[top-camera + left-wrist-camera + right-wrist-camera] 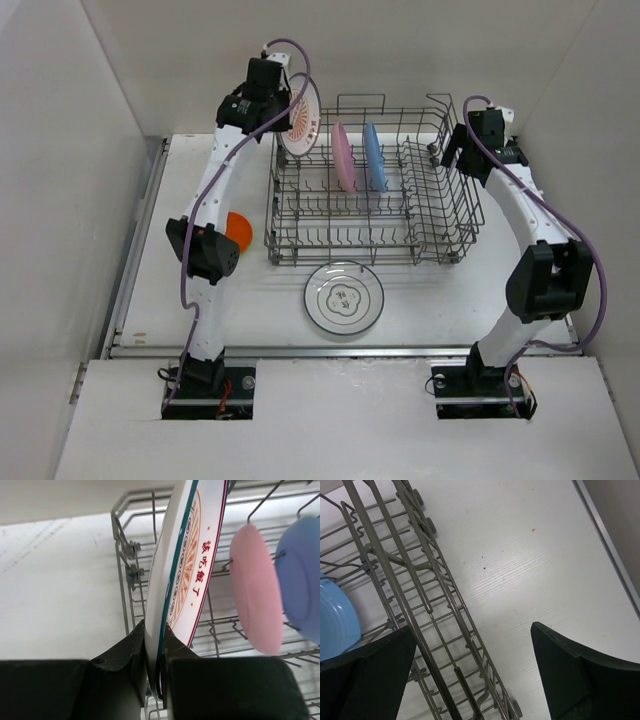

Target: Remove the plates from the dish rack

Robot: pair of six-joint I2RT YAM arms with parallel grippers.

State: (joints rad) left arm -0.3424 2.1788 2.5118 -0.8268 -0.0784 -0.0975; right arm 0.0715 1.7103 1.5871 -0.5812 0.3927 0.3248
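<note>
Left tool [154, 652] is clamped on the rim of the white sunburst plate [187, 575], held on edge at the far-left corner of the dish rack [440, 230]. Right tool [470, 675] is wide apart over the rack's right side, gripping nothing. Pink plate [343, 157] and blue plate [374, 157] stand upright in the rack. Grey-patterned plate [344, 297] lies flat on the bench [450, 300] just in front of the rack, and an orange plate [239, 229] sits to the rack's left, half hidden behind the left arm.
</note>
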